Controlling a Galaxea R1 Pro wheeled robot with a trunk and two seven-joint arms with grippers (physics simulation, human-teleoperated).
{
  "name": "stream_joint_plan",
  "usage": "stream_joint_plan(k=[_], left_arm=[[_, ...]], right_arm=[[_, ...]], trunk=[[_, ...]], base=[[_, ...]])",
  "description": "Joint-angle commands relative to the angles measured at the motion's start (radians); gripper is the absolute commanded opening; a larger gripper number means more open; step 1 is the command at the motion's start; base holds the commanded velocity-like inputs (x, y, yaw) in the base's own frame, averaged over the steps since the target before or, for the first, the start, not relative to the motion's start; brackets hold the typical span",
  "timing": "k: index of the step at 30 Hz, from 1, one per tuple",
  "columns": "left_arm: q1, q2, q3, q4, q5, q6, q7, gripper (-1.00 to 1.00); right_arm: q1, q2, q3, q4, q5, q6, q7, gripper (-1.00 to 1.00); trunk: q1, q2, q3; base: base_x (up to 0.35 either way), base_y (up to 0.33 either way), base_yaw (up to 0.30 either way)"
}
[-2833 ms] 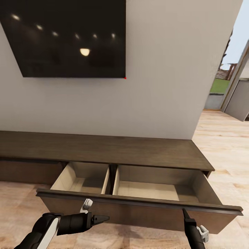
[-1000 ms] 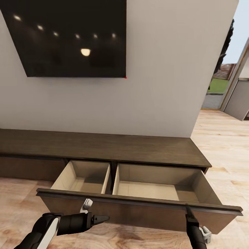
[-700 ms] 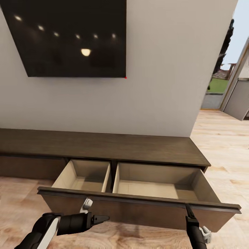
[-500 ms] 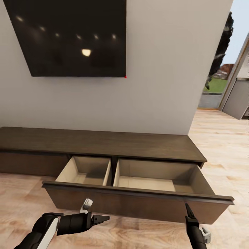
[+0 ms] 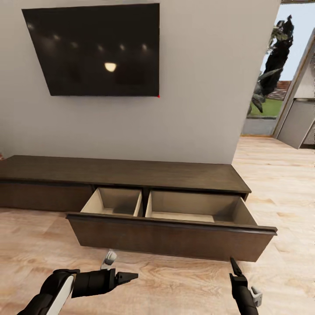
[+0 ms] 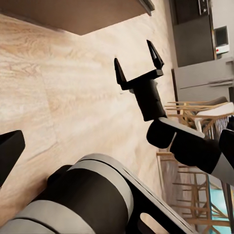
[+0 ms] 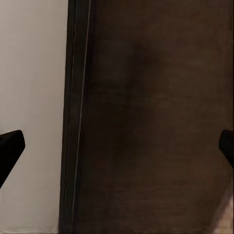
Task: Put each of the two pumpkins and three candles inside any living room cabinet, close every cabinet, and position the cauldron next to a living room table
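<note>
Right pincer (image 6: 139, 62): prongs spread apart, empty, held over the wood floor (image 5: 175, 280) just short of the drawer front (image 5: 170, 238), touching nothing. Left pincer (image 5: 127, 276): prongs appear apart at the edges of its wrist view, nothing between them. Cabinet (image 5: 127, 173): under the television (image 5: 96, 48), its left end cut off; the drawer stands open, both compartments visible over the front.

Television (image 5: 98, 48) above the cabinet (image 5: 127, 173) — drawer (image 5: 175, 223) out front.
</note>
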Motion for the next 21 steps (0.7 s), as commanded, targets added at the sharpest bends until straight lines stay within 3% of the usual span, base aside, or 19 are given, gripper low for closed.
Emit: stream_joint_plan(k=[1,5,8,14,21], left_arm=[[-0.001,0.001,-0.001,0.000,0.002,0.004,-0.002,1.00],[-0.001,0.007,0.006,-0.006,0.005,0.006,-0.003,1.00],[-0.001,0.022,0.009,-0.012,0.009,0.006,-0.004,1.00],[-0.001,0.030,0.014,-0.017,0.011,0.006,-0.004,1.00],[-0.003,0.031,0.010,-0.019,0.012,0.006,-0.001,1.00]], right_arm=[[0.000,0.000,0.024,0.002,0.004,-0.001,-0.016,1.00],[0.004,-0.004,0.073,0.011,0.031,0.031,-0.053,1.00],[0.005,-0.002,0.099,0.083,0.039,0.043,-0.059,1.00],[0.005,-0.007,0.288,0.192,0.039,0.056,-0.089,1.00],[0.006,-0.008,0.337,0.201,0.055,0.056,-0.143,1.00]], trunk=[[-0.001,0.000,-0.001],[-0.001,0.000,-0.001],[-0.001,0.000,-0.001],[-0.001,0.000,-0.001],[-0.020,0.035,0.015]], base=[[-0.152,0.000,0.000],[-0.056,0.000,0.000],[-0.012,0.000,0.000],[-0.002,0.000,0.000],[0.000,0.000,0.000]])
